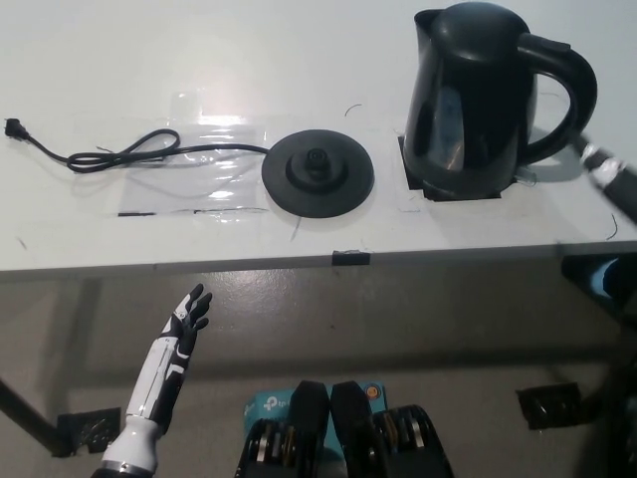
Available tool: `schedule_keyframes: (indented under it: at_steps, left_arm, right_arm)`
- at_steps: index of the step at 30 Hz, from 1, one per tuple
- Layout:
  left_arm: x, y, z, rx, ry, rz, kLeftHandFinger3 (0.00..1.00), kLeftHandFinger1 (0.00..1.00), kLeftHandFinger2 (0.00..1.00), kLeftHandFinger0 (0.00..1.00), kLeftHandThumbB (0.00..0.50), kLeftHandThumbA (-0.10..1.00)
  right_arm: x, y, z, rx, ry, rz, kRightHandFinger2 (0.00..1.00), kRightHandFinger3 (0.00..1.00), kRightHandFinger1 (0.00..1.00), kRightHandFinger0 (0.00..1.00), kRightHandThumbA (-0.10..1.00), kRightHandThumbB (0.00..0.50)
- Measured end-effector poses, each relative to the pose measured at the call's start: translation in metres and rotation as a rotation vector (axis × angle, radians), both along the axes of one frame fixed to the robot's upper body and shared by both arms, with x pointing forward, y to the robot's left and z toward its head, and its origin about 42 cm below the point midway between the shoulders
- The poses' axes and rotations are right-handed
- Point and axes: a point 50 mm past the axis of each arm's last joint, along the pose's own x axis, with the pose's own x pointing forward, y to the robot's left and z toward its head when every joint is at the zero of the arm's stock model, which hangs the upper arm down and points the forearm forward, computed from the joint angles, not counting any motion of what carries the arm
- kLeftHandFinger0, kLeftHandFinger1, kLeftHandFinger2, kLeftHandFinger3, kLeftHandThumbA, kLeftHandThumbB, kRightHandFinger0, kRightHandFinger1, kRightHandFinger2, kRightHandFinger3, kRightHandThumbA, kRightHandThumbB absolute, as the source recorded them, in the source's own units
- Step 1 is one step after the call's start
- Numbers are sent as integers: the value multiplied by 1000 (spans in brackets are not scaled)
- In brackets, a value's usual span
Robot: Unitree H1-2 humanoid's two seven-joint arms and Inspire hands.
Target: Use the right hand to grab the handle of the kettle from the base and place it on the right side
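The black kettle [478, 100] stands upright on the white table [299, 60], on a black square mark to the right of the round black base [317, 172]. Its handle [567, 95] points right and nothing holds it. Only a blurred part of my black right hand [609, 177] shows at the right edge, a little right of the handle and apart from it. My white left hand [179, 334] rests open below the table's front edge at the lower left.
The base's black cord [119, 154] runs left across the table to a plug [12, 126], over clear tape. A small black tape mark [349, 258] sits on the table's front edge. Floor lies below.
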Motion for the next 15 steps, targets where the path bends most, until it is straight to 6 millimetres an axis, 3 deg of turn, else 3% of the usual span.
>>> schedule_keyframes:
  at_steps: [1,5,9,11,15]
  left_arm:
    - [0,0,0,0,0,0,1000,1000,1000,1000,500,1000]
    - [0,0,0,1,-1,-3,1000,1000,1000,1000,500,1000]
    - [0,0,0,0,-1,-2,1000,1000,1000,1000,500,1000]
    - [-1,1,0,2,0,-2,1000,1000,1000,1000,500,1000]
    - [-5,2,-2,-5,8,1,1000,1000,1000,1000,500,1000]
  right_arm:
    - [-5,6,-4,-16,3,6,1000,1000,1000,1000,1000,452]
    - [-29,33,-36,-96,56,63,1000,1000,1000,1000,1000,317]
    - [-41,52,-80,-154,177,129,1000,1000,1000,1000,1000,314]
    - [-45,56,-106,-181,262,157,1000,1000,1000,1000,1000,258]
    - [-47,54,-135,-244,365,203,1000,1000,1000,1000,1000,273]
